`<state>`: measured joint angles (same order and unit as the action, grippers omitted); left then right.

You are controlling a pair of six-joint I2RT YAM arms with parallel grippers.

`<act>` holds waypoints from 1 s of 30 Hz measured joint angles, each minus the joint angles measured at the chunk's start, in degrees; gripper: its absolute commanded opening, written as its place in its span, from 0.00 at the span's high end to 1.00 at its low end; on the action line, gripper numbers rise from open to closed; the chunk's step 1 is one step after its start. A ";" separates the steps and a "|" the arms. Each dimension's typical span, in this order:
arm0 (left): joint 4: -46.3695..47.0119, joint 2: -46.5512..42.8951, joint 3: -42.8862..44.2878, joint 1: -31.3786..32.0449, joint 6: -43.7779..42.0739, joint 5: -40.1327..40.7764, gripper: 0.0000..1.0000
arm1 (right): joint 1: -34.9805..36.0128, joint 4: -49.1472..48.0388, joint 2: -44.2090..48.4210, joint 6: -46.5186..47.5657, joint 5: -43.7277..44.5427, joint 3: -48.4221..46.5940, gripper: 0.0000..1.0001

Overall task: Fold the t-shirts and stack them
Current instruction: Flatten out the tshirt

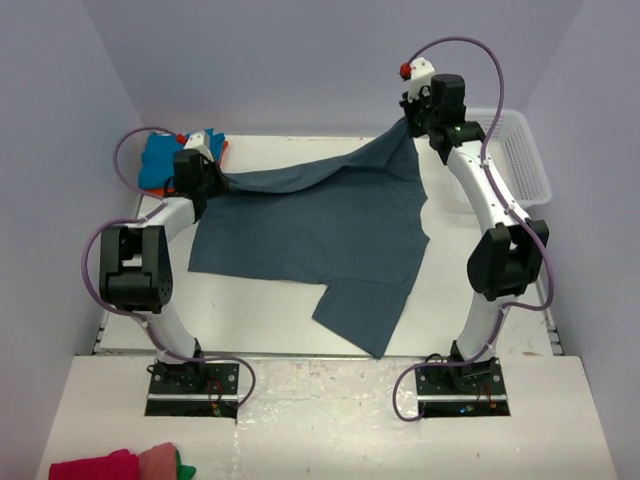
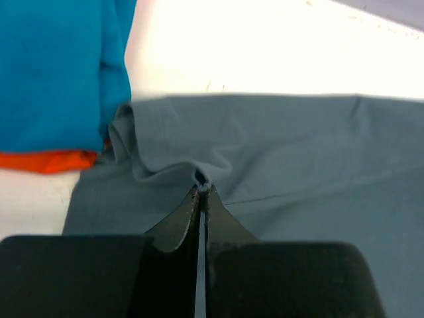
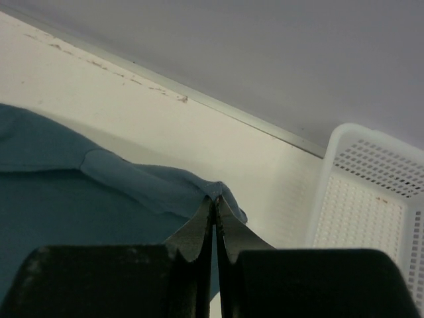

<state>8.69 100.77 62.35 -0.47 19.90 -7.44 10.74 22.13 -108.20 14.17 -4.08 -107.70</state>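
The large dusty slate-blue cloth t-shirt (image 1: 320,235) lies spread over the middle of the white bench (image 1: 270,325), with one sleeve pointing to the near edge. Its far edge is raised off the surface and hangs btw the two arms. The left jaws are fully closed on a small pinch of that edge at the far left, low over the bench. The right jaws are closed too, on the far right corner. They hold it higher, so the edge slopes. Just beside the left grip, the bright turquoise-blue folded shirt (image 1: 158,165) rests on the orange shirt (image 2: 46,161). The white plastic mesh basket (image 1: 515,150) stands at the far right, near the right arm.

The step in hand is, I think, the first fold: far edge over to near edge. To do it well: keep both pinches tight, bring L and R to equal height, keep the edge taut w/o stretching, move both at the same speed, lay it down straight. Take care the cloth does not sweep the turquoise/orange pile.
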 measured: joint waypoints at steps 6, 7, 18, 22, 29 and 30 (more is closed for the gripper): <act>0.33 2.10 7.06 -0.02 -1.46 0.46 1.00 | -1.25 0.11 -1.81 -0.26 -0.24 -1.73 1.00; 0.44 2.27 8.46 -0.02 -1.73 0.66 1.00 | -1.36 0.11 -1.81 -0.35 -0.20 -1.77 1.00; -0.59 2.34 10.91 -0.02 -4.72 4.94 1.00 | -1.42 1.38 -0.72 -3.08 0.83 0.02 1.00; -0.55 2.32 10.91 -0.02 -4.70 4.52 1.00 | -1.42 1.64 1.86 -4.31 1.97 3.28 1.00; 0.13 2.25 11.08 -0.02 -4.48 -0.63 1.00 | -1.42 1.51 5.27 -4.72 3.69 3.48 1.00; 0.22 2.14 11.08 0.00 -4.48 -1.20 1.00 | -1.42 1.38 5.95 -4.76 3.89 3.76 1.00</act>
<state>8.91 102.91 73.43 -0.47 15.42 -8.64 9.32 23.51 -102.26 9.41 -0.19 -103.94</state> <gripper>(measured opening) 0.008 0.006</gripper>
